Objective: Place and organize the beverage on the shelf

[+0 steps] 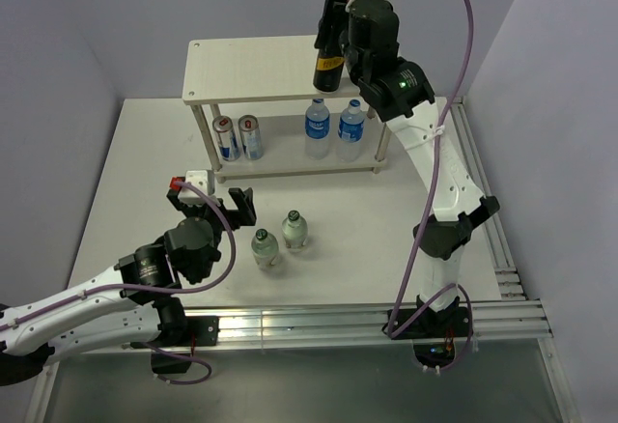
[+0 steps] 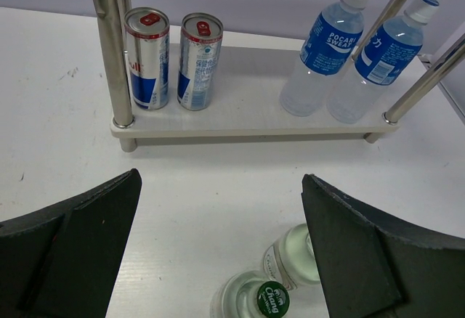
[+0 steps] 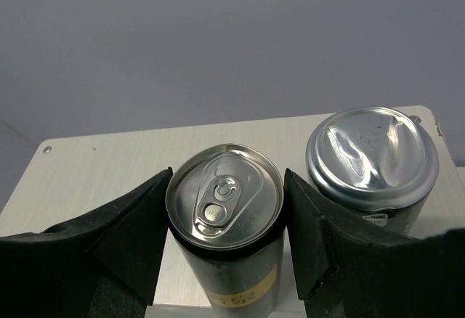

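As the right tool (image 3: 227,220) clenches a black can (image 1: 328,68) upright at the three o'clock end of the shelf (image 1: 251,70) top board, beside a matching can (image 3: 372,160), apparently grouping like with like, the left tool (image 2: 221,180) gapes empty over two green-capped bottles (image 1: 280,239) on the desk (image 1: 135,172), six o'clock of the shelf.

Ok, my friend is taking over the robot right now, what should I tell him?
Right gripper: fingers shut on the dark can at the top board of the shelf, beside another can.
Left gripper: open, empty, above two green-capped bottles on the table.
Done: two slim cans and two blue-label bottles stand on the lower board.
Left: let go of the dark can, then shelve the two bottles.
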You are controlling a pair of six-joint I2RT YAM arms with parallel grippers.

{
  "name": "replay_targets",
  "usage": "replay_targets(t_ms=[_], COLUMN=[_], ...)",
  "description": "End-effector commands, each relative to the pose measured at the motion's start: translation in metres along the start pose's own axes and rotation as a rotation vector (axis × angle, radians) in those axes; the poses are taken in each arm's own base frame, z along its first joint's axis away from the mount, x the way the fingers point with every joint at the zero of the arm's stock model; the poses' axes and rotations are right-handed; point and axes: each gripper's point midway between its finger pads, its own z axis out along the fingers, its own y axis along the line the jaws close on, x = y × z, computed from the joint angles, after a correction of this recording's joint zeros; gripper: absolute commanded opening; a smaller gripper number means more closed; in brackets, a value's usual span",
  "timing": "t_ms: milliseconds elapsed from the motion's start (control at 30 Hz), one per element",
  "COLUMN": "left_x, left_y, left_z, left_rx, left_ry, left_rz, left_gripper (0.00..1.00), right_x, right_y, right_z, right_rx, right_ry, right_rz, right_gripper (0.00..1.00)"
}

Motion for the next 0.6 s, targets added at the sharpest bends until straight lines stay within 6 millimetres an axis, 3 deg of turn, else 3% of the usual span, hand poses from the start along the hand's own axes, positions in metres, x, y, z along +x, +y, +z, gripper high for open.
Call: replay_targets(t_ms=[0, 567], left_x=[-0.005, -0.006], left_y=[0.000, 0.000], left_z=[0.000, 0.000], left_rx=[0.004, 0.004], left_ry=[-0.019, -0.020], left_rz=[-0.009, -0.012], left_gripper=[0.99, 0.99], right_x=[0.049, 0.034], right_y=[0.010, 0.002], right_z=[0.013, 0.004], right_rx=[0.001, 0.176], right_ry=[0.111, -0.022], right_rz=[-0.053, -0.212], right_gripper=[0.00, 0.00])
